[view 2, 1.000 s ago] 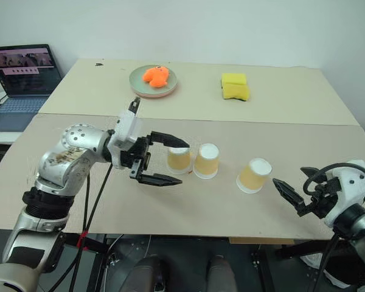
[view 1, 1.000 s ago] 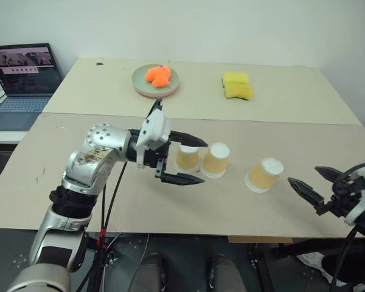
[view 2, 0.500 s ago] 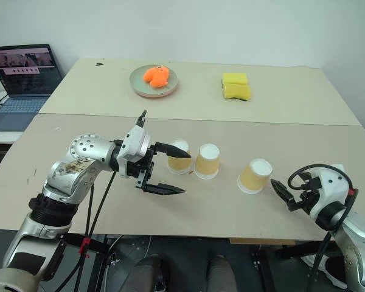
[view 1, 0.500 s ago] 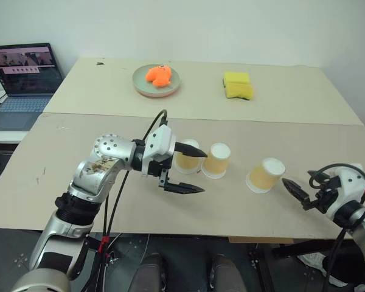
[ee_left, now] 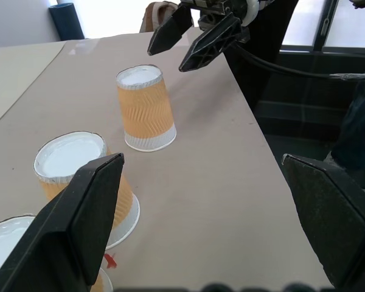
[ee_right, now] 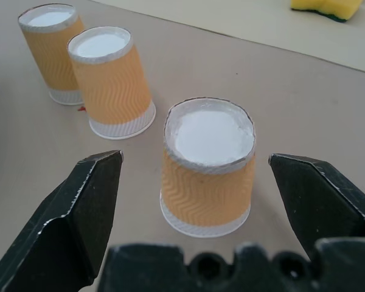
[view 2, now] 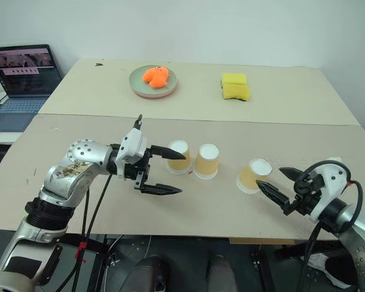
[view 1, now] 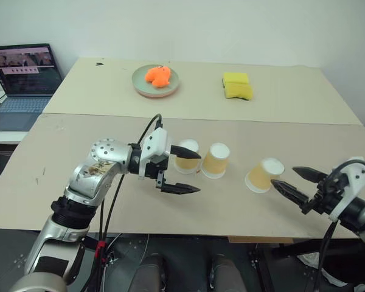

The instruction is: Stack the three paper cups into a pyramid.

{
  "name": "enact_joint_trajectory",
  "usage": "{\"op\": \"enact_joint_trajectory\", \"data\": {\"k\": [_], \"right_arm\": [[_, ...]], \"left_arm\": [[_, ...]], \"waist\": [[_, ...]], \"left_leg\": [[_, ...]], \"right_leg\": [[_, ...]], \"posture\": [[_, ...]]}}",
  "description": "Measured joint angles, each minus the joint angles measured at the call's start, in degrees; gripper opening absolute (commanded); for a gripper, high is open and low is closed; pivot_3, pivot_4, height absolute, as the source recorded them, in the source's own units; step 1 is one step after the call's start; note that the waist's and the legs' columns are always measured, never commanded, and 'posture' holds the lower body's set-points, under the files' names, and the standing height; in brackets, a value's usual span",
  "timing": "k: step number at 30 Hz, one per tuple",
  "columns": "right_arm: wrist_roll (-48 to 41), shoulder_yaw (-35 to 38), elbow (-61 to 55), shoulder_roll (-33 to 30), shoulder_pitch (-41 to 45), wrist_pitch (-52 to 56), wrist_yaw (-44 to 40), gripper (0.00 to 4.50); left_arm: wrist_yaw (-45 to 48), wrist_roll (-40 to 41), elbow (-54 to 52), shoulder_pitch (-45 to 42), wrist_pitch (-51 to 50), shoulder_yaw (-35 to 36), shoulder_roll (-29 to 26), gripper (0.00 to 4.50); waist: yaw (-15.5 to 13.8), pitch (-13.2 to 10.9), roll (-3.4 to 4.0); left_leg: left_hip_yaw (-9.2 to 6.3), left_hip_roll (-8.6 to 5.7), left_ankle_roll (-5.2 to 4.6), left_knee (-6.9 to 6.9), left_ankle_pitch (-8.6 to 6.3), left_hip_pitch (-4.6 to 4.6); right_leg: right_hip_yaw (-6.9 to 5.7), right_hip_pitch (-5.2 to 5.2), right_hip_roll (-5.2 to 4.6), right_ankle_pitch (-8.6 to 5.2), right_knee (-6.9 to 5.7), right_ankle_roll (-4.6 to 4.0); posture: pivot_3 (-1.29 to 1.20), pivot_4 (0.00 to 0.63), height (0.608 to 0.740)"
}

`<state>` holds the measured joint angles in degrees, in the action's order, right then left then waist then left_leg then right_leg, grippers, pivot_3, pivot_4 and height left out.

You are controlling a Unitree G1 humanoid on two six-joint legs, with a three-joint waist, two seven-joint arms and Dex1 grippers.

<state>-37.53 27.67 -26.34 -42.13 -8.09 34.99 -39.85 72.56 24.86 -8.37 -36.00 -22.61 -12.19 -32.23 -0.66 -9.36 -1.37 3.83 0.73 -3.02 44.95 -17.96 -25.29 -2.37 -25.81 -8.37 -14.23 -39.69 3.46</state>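
Head view: three cups seen upside down on table, none stacked; pyramid unstarted.
Left wrist view: left gripper spread wide, empty, cups ahead.
Right wrist view: right gripper wide, empty; nearest cup framed between fingers, untouched.

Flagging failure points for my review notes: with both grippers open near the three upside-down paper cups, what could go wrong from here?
The open right gripper lines up on the lone yellow-orange paper cup; a finger could tip this light cup. The open left gripper sits beside the leftmost cup, which stands close to the middle cup; closing might nudge both and shift the base pair.
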Motion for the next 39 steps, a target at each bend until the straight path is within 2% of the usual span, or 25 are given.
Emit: {"op": "enact_joint_trajectory", "data": {"k": [13, 22, 24, 25, 26, 28, 29, 37, 39], "right_arm": [[4.2, -4.8, 7.3, 1.3, 4.0, -4.0, -1.3, 4.50], [6.5, -8.9, 14.0, 1.8, 11.8, -6.8, -2.4, 4.50], [6.7, -9.5, 15.3, 2.0, 13.5, -6.9, -2.8, 3.99], [6.8, -9.7, 15.8, 2.0, 14.2, -6.9, -3.2, 3.88], [6.9, -9.9, 16.0, 2.0, 14.5, -6.9, -3.7, 3.42], [6.9, -10.7, 16.3, 2.0, 14.8, -7.1, -4.5, 2.77], [6.9, -10.9, 16.5, 2.0, 15.1, -7.1, -4.9, 2.61], [6.9, -11.6, 19.2, 2.2, 21.8, -6.7, -5.0, 2.60], [7.1, -13.9, 21.1, 2.4, 28.0, -6.8, -5.4, 2.60]], "left_arm": [[-1.7, 1.1, -2.2, 0.2, -1.2, 0.2, -0.6, 4.45], [-3.8, 2.3, -4.7, 1.1, -2.3, 1.6, -1.4, 4.45], [-4.5, 2.3, -5.1, 1.8, -2.9, 2.2, -1.8, 4.50], [-4.9, 2.3, -5.3, 2.3, -3.2, 2.3, -2.0, 4.50], [-5.3, 2.3, -5.4, 2.6, -3.7, 2.5, -2.2, 4.50], [-6.2, 2.4, -5.4, 3.2, -4.0, 3.6, -2.3, 4.50], [-6.7, 2.4, -5.4, 3.3, -4.1, 4.2, -2.5, 4.50], [-9.4, 3.4, -5.3, 7.1, -6.3, 9.2, -5.2, 4.50], [-9.3, 3.5, -5.4, 9.3, -6.3, 10.8, -7.8, 4.50]], "waist": [[0.0, 0.0, 0.01], [0.1, 0.0, 0.01], [0.1, 0.0, 0.01], [0.1, 0.0, 0.01], [0.1, 0.0, 0.01], [0.0, 0.0, 0.01], [0.0, 0.0, 0.01], [0.5, 0.0, 0.02], [1.4, 0.0, 0.05]], "left_leg": [[0.00, 0.00, 0.01, 0.00, 0.01, 0.00], [0.01, 0.00, 0.03, 0.00, 0.02, 0.00], [0.01, 0.00, 0.03, 0.00, 0.02, 0.00], [0.01, 0.00, 0.03, 0.00, 0.02, 0.00], [0.00, 0.00, 0.03, -0.01, 0.02, 0.00], [0.00, 0.00, 0.04, -0.01, 0.02, -0.01], [0.00, 0.00, 0.03, 0.00, 0.02, -0.01], [0.01, 0.02, 0.08, -0.03, 0.05, -0.01], [0.11, 0.01, 0.12, -0.04, 0.07, -0.02]], "right_leg": [[0.00, -0.01, -0.01, 0.00, -0.03, 0.00], [0.00, -0.02, 0.00, 0.00, -0.03, 0.00], [0.00, -0.02, -0.01, 0.00, -0.03, 0.00], [0.00, -0.02, -0.01, 0.00, -0.03, 0.00], [-0.01, -0.03, -0.01, 0.00, -0.03, 0.00], [-0.02, -0.03, -0.01, 0.00, -0.02, 0.00], [-0.01, -0.03, -0.01, 0.00, -0.02, 0.00], [0.00, -0.13, 0.00, 0.00, -0.07, 0.00], [0.10, -0.23, -0.01, 0.01, -0.14, -0.01]], "posture": [[0.00, 0.150, 0.673], [0.00, 0.150, 0.673], [0.00, 0.150, 0.673], [0.00, 0.150, 0.673], [0.00, 0.150, 0.673], [0.00, 0.150, 0.673], [0.00, 0.150, 0.673], [0.00, 0.150, 0.673], [0.00, 0.150, 0.673]]}}
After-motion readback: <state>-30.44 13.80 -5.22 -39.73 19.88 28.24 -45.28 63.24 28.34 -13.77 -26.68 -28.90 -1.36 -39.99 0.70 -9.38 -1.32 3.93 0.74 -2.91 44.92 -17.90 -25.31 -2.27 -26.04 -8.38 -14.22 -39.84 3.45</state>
